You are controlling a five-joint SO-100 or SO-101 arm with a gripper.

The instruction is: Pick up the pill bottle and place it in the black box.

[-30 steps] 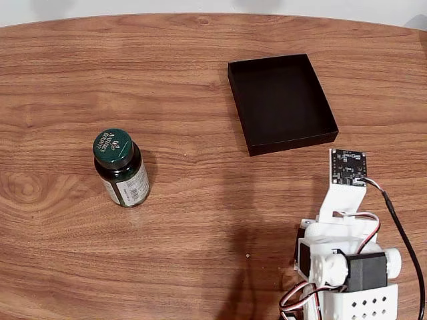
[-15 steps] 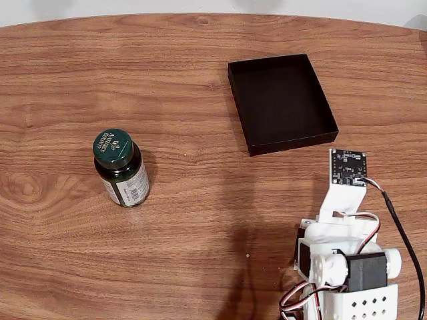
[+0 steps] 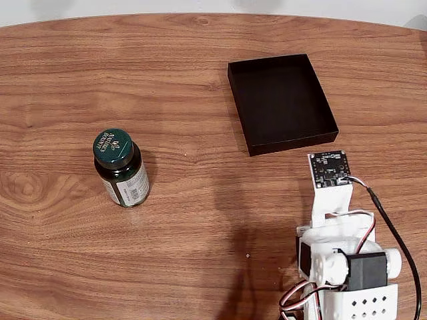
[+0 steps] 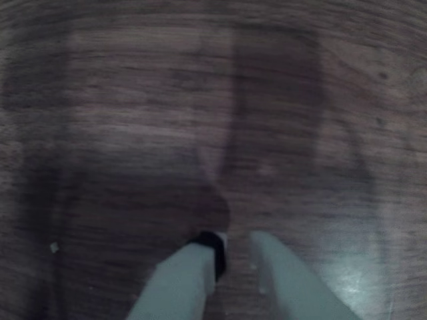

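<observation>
The pill bottle stands upright on the wooden table at the left of the fixed view, with a dark green cap and a white label. The black box lies open at the upper middle right with nothing in it. My arm rises from the lower right corner, below the box and far to the right of the bottle. In the blurred wrist view my gripper points out sideways over bare wood. Its pale fingertips are nearly together, and nothing is between them.
A circuit board on the wrist faces up just below the box's near corner. A black cable trails along the arm's right side. The table's far edge runs along the top.
The wrist with its circuit board has swung a little to the left in the fixed view. Bottle and box have not moved.
</observation>
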